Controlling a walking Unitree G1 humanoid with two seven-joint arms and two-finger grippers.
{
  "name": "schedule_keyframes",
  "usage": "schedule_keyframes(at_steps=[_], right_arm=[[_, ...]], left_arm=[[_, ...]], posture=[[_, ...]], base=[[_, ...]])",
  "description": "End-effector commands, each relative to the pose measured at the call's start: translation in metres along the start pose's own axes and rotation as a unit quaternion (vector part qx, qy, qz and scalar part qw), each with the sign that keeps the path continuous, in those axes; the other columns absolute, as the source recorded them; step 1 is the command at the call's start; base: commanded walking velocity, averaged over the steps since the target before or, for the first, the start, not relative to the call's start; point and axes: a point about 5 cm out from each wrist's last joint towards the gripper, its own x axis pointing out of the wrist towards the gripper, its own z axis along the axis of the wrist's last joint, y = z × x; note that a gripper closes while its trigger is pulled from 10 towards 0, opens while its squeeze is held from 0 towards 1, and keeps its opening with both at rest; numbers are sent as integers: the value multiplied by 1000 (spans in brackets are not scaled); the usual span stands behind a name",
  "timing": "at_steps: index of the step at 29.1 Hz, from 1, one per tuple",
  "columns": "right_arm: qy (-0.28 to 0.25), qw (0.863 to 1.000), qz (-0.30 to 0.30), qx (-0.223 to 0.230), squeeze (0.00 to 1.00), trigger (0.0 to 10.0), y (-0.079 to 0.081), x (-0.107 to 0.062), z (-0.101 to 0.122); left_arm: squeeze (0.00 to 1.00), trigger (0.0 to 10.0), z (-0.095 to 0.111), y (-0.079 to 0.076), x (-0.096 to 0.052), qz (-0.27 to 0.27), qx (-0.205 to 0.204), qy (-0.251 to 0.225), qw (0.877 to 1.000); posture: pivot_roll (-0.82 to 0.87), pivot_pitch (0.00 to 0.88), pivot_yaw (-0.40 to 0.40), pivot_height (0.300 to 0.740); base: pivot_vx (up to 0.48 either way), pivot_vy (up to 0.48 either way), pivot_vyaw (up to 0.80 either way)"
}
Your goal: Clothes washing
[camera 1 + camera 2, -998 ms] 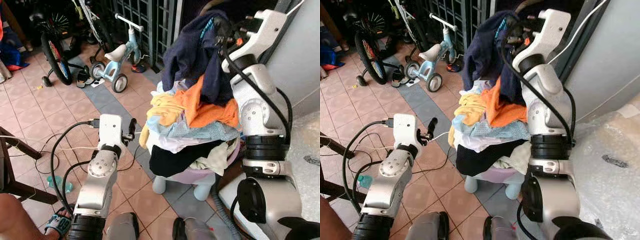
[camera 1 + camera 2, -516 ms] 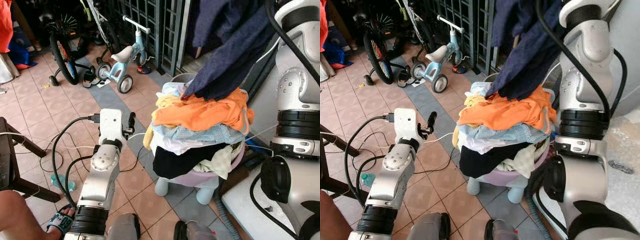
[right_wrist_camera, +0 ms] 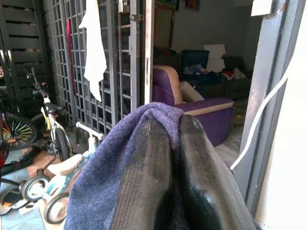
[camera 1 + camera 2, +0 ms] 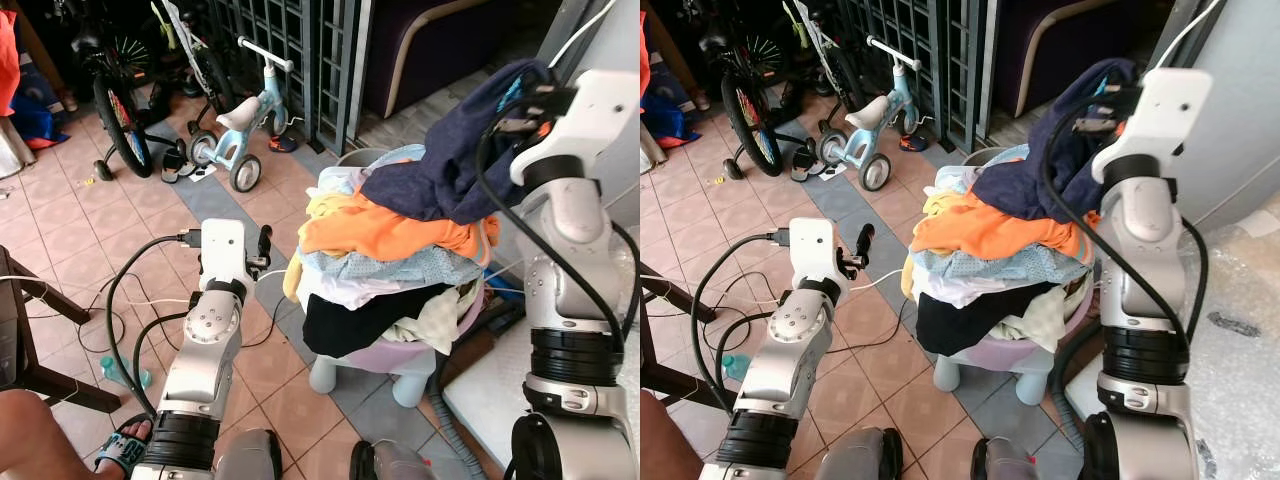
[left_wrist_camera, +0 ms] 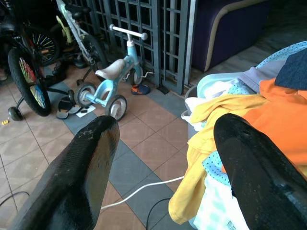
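R gripper [image 3: 165, 158] now lower vs 0.5 s ago, fingers pinching navy garment [image 4: 450, 170], draped below it over laundry pile [image 4: 390, 250]. L gripper [image 5: 163, 158] spread wide, beside pile.

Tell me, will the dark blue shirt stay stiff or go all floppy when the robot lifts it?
Probably floppy: the dark blue shirt droops in soft folds from the right gripper, pinched between its fingers. It likely weighs little, since one small pinch holds it. Its lower part rests on the orange cloth, so it may drag that along.
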Motion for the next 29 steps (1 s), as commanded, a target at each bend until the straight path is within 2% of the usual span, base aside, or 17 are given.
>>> schedule_keyframes(at_steps=[1,5,7,8,9,12,14,20,23,29], right_arm=[[-10,1000,14,5,0,10000,7,-2,4],[9,999,40,10,0,10000,16,-11,-9],[31,998,59,3,0,10000,20,-23,-23],[46,997,65,-3,0,10000,21,-31,-31],[46,997,65,-3,0,10000,21,-31,-31],[80,994,78,-19,0,10000,20,-50,-49],[92,992,81,-29,0,10000,19,-56,-56],[95,992,75,-30,0,10000,16,-58,-58],[93,993,68,-35,0,10000,15,-57,-57],[71,995,47,-48,0,10000,8,-45,-48]], left_arm=[[0,10000,4,2,-1,7,7,-9,1000],[0,10000,3,5,-3,12,7,-6,1000],[0,10000,1,6,-5,14,7,-4,1000],[0,10000,1,7,-6,15,8,-3,1000],[0,10000,1,7,-6,15,8,-3,1000],[0,10000,-1,8,-7,15,9,0,1000],[0,10000,-2,7,-8,14,9,3,1000],[0,10000,0,6,-6,10,8,2,1000],[0,10000,2,7,-5,5,-2,-5,1000],[0,10000,11,8,-2,-17,-15,-24,999]], posture=[[-51,75,27,740],[-47,86,22,740],[-46,91,21,740],[-46,95,21,740],[-46,95,21,740],[-50,101,24,740],[-53,101,26,740],[-54,101,31,740],[-52,102,30,740],[-43,110,27,740]], base=[[-281,0,0],[-300,0,0],[-306,0,0],[-311,0,0],[-311,0,0],[-331,0,0],[-341,0,0],[-316,0,0],[0,0,0],[0,0,-800]])
